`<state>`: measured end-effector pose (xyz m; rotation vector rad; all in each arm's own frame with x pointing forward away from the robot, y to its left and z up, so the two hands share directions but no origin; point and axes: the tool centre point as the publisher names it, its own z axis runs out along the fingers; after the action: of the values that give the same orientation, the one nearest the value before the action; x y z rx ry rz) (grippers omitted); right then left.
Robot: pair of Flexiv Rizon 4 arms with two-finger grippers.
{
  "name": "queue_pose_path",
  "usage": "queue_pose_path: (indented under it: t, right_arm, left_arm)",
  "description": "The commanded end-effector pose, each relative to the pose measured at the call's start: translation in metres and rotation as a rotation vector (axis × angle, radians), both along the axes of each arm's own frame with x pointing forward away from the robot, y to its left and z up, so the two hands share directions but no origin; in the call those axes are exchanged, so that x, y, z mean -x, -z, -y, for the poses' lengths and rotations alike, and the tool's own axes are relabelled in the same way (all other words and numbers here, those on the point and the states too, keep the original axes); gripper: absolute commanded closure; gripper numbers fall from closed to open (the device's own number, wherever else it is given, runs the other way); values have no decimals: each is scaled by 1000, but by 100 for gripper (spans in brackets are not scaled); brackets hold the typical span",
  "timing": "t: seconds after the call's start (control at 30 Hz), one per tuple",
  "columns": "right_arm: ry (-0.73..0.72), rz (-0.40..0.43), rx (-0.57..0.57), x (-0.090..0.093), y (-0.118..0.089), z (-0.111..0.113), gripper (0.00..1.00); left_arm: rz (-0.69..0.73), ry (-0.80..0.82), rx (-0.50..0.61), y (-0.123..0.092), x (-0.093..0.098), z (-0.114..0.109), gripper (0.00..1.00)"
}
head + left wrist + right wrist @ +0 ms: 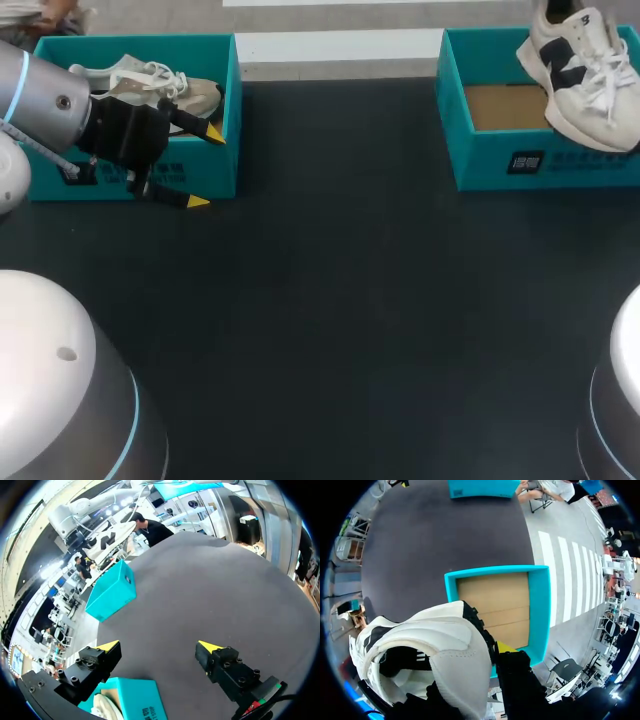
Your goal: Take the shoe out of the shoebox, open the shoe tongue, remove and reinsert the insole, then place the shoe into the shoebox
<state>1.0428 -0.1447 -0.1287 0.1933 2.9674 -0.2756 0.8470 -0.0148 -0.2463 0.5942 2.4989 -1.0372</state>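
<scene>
White shoe (420,650) gripped by right hand (492,652), held above right box (543,610): take-out step. Left hand (159,646) open at left box (137,697) w/ beige shoe (160,85). Next, prob.: set it on bench (330,280).

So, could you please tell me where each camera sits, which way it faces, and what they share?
Head view: above and behind, looking down on the table; my left arm and open left gripper show.
Left wrist view: on the left arm, facing across the table toward the right shoebox; its open fingers show.
Right wrist view: above the right shoebox, looking into it; one yellow fingertip shows beside the held white shoe.
Shared: all three show the right shoebox.
</scene>
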Motion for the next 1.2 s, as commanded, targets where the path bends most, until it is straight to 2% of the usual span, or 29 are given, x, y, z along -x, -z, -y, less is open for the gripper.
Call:
queue_pose_path:
  t: [0.03,0.1,0.13,0.2,0.27,0.43,0.6,0.7,0.83,0.9,0.97,1.07,1.2]
  right_arm:
    - [-1,2,-1,1,-1,1,100]
    - [10,-9,-42,0,1,8,100]
    - [0,-14,6,-2,3,16,100]
    - [11,-7,-15,-7,5,35,100]
    - [23,5,44,-15,9,57,100]
    - [68,28,80,-32,14,113,100]
    - [178,23,69,-45,26,171,100]
    - [228,-2,80,-49,37,194,100]
    - [315,-17,79,-50,43,205,100]
    - [431,-26,87,-48,44,208,100]
    - [627,-31,86,-44,47,215,100]
    - [1003,19,30,-33,50,223,100]
    - [1431,165,-95,-19,52,224,100]
  left_arm:
    - [0,-1,-4,0,1,0,0]
    - [0,-1,-4,0,1,0,0]
    - [0,-1,-4,0,1,0,0]
    - [0,-1,-4,0,1,0,0]
    - [0,-1,-4,0,1,0,0]
    - [0,-1,-4,0,1,0,0]
    - [0,-1,-4,0,1,0,0]
    - [0,-1,-4,0,1,0,0]
    - [0,-1,-4,0,1,0,0]
    - [0,-1,-4,0,1,0,0]
    - [0,-1,-4,0,1,0,0]
    - [0,-1,-4,0,1,0,0]
    - [0,-1,-4,0,1,0,0]
